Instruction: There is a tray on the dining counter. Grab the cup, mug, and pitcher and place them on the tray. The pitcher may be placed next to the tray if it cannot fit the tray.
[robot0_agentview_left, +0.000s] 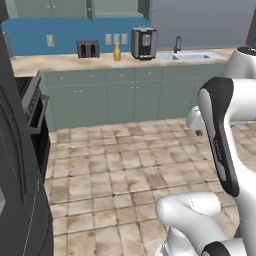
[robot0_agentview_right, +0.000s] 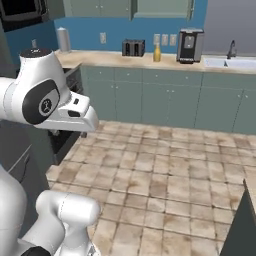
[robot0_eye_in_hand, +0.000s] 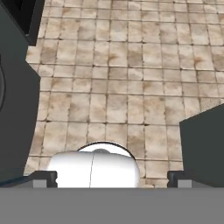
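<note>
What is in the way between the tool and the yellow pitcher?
Nothing visible. Tiled floor lies between the open tool and the cabinet counter where the pitcher stands, beside the toaster.

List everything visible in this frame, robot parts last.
pitcher: one, amber yellow, on the far counter between toaster and coffee machine
toaster: one, dark, far counter
coffee machine: one, black and silver, far counter
sink: one, pale, with a dark faucet, far counter
cabinets: a row, grey-green, under that counter
floor: beige tile
arm: one, white with dark joints
claw: one, open, holding nothing, above the floor
</note>
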